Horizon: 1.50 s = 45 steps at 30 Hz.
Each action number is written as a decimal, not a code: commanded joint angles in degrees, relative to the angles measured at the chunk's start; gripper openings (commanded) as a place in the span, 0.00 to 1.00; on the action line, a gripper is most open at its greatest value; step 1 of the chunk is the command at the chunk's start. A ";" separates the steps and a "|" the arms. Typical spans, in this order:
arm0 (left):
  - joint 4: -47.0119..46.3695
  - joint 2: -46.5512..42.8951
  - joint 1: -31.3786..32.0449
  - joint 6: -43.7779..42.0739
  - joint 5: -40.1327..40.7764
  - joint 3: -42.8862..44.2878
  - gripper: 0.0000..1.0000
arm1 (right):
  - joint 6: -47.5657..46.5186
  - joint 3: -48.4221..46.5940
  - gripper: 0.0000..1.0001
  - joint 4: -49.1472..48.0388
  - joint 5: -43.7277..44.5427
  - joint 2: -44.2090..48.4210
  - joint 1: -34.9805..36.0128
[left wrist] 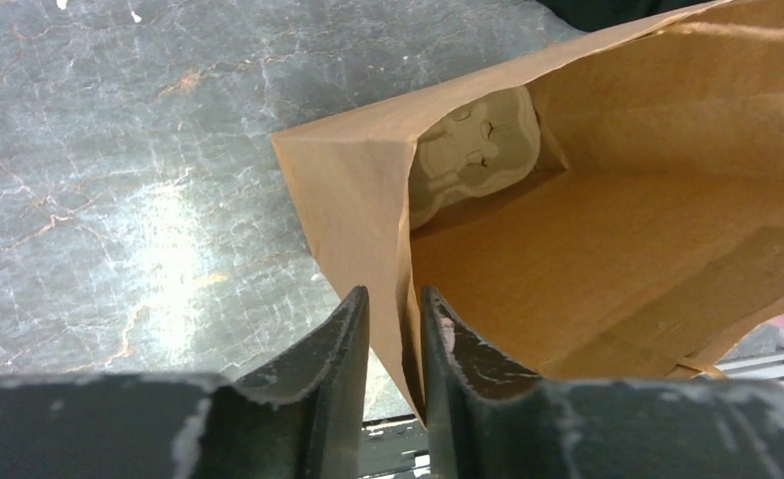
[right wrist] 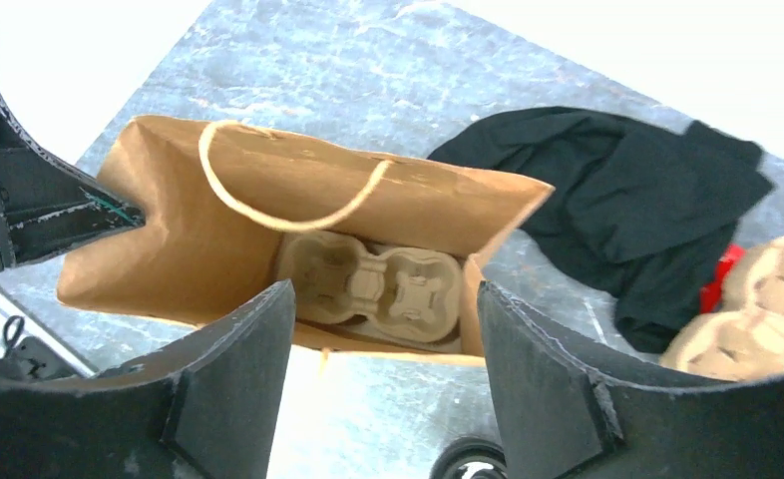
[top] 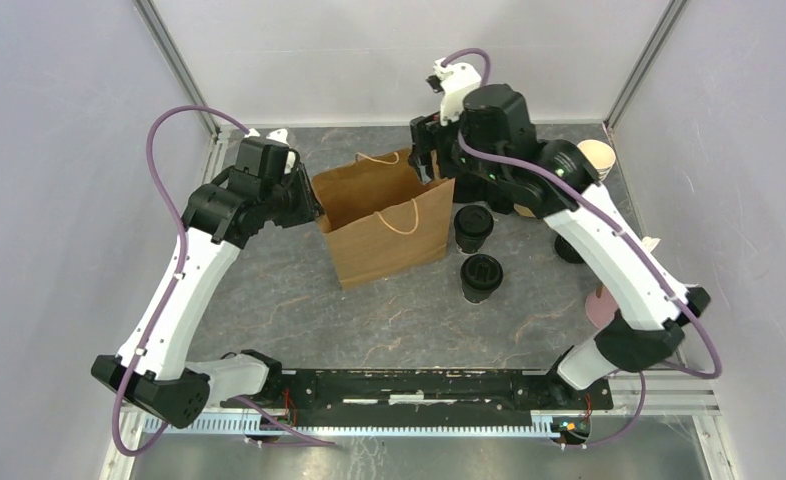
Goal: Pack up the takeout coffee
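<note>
Top external view: a grey marbled table [top: 269, 300] was seen with both arms reached in toward its middle. A brown paper bag with twine handles [top: 384, 245] was stood upright and open at the centre.

From the right wrist view, a crumpled black cloth [right wrist: 617, 200] was seen lying on the table just beyond the bag. A moulded pulp cup carrier [right wrist: 408, 294] was laid flat on the bag's floor. One spare pulp carrier was seen beside the cloth, cut off by the frame edge.

The takeout coffee was made up of two small black paper cups with black sip lids. Both were stood upright on the table just right of the bag, outside it. The rear cup [top: 474, 228] was placed by the bag's right side, and the front cup [top: 481, 277] nearer the arm bases. They were close together but apart, and neither was touched by a gripper.

A cream-lined lidless cup stack [top: 597, 155] was seen at far right, partly hidden by the right arm.

The right gripper [right wrist: 384, 289] was held above the bag's mouth, fingers spread wide, nothing between them.

The left gripper [left wrist: 394, 294] was set at the bag's left edge with its fingers parted slightly. The paper wall's rim was caught in a gap wider than the paper, so no pinch was seen.
</note>
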State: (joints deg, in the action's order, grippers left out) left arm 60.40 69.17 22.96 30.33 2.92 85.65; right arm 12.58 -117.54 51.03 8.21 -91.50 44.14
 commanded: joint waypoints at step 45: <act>10.28 -1.35 -0.02 -3.18 13.63 12.00 0.69 | -7.45 14.13 0.17 -18.01 -0.07 0.59 -3.65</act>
State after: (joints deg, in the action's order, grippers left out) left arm 68.64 70.70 22.96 29.87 13.63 91.85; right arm 4.47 -101.10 34.87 10.31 -92.84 41.89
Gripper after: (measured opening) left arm 0.645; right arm 0.077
